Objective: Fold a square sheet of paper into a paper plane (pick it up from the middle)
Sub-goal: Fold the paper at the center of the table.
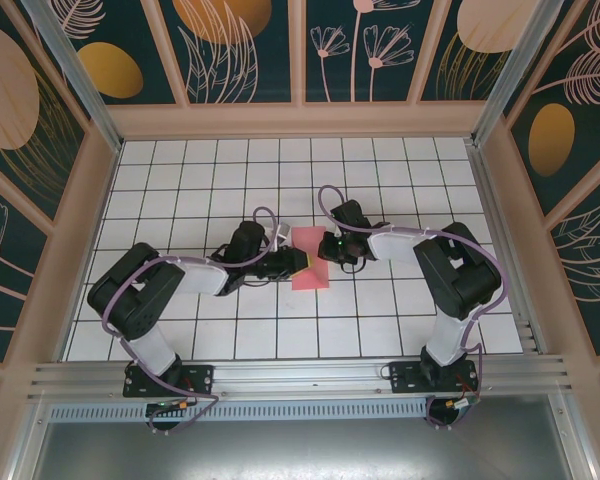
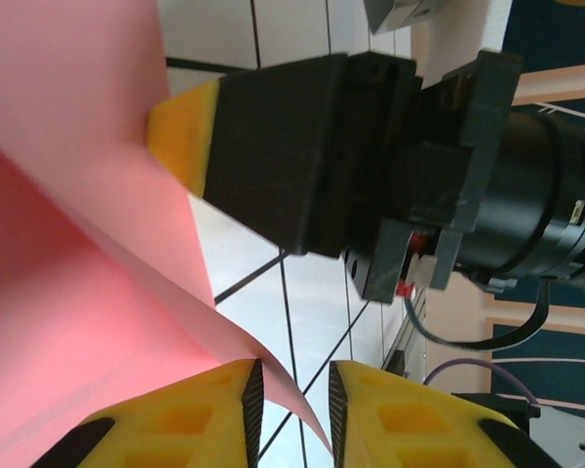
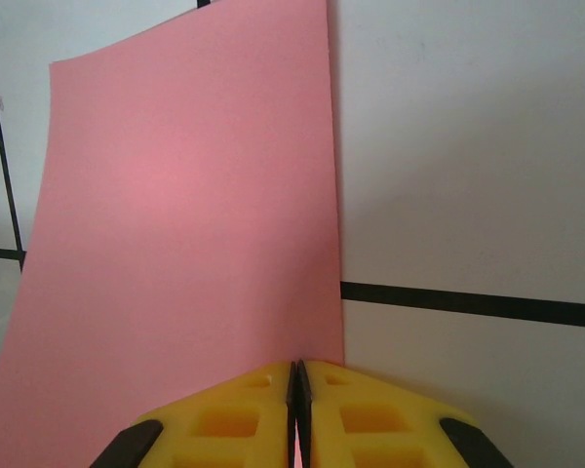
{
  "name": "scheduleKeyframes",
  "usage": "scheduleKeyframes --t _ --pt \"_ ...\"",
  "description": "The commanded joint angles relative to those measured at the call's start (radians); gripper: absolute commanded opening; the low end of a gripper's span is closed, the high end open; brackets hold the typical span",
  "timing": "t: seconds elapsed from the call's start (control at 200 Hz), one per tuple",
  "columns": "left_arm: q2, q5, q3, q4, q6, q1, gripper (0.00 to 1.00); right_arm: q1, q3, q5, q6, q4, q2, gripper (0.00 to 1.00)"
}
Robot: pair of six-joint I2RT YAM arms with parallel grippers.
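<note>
Pinching the square sheet of paper [image 3: 175, 214] at its edge, the right end effector [image 3: 294, 375] has its yellow fingertips pressed together, with a sliver of pink showing in the seam between them. In its wrist view the sheet spreads away toward 11 o'clock over the white gridded table [image 3: 468, 146].

From above, the paper [image 1: 310, 272] sits near the middle of the table [image 1: 230, 180], with the left end effector [image 1: 298, 262] at its 9 o'clock edge and the right end effector [image 1: 325, 250] at about 2 o'clock.

In the left wrist view the left end effector [image 2: 295, 375] has its fingers a little apart. The sheet [image 2: 68, 146] curves up off the table, and its lower edge runs down into the gap between them. The other arm's yellow tip touches the paper at 10 o'clock, where a ridge in the sheet begins.
</note>
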Motion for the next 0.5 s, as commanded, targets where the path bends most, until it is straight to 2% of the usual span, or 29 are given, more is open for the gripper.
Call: scheduleKeyframes --t 0.0,0.27,0.375,0.495 --pt "0.038 0.015 0.034 0.025 0.004 -0.004 0.29 -0.001 -0.017 -0.009 -0.001 -0.053 0.051 0.13" --pt "0.091 0.009 0.059 0.043 -0.003 -0.003 0.33 -0.002 -0.029 -0.015 -0.004 -0.051 0.035 0.14" --pt "0.102 0.004 0.059 0.052 -0.004 -0.004 0.41 -0.005 -0.029 -0.026 -0.003 -0.047 0.016 0.17" --pt "0.112 0.012 0.053 0.093 -0.022 -0.004 0.57 -0.014 -0.035 -0.054 -0.02 -0.018 -0.015 0.18"
